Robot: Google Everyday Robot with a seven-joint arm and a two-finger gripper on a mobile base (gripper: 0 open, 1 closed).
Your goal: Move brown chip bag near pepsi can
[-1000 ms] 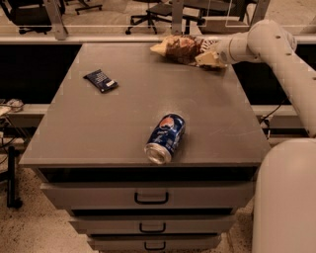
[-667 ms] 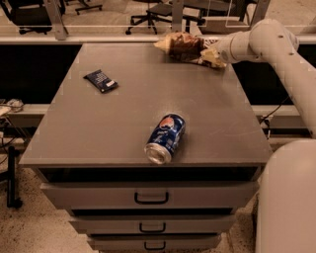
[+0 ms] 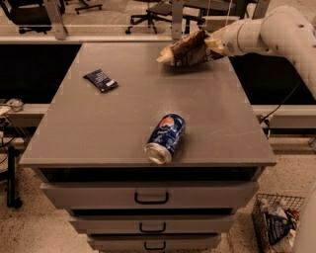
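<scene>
The brown chip bag (image 3: 186, 50) hangs lifted above the far right part of the grey cabinet top (image 3: 103, 128), tilted, its tan end pointing left. My gripper (image 3: 211, 43) is shut on the bag's right end, with my white arm reaching in from the right. The pepsi can (image 3: 165, 138) lies on its side near the front edge of the top, its silver end facing the front. The bag is well behind the can, apart from it.
A small dark blue flat packet (image 3: 100, 80) lies at the left back of the top. Drawers with handles (image 3: 151, 198) are below. A wire basket (image 3: 279, 225) stands on the floor at the right. Office chairs (image 3: 153, 12) stand behind.
The chip bag has been lifted off the cabinet top and now hangs in my gripper. The can and packet have not moved.
</scene>
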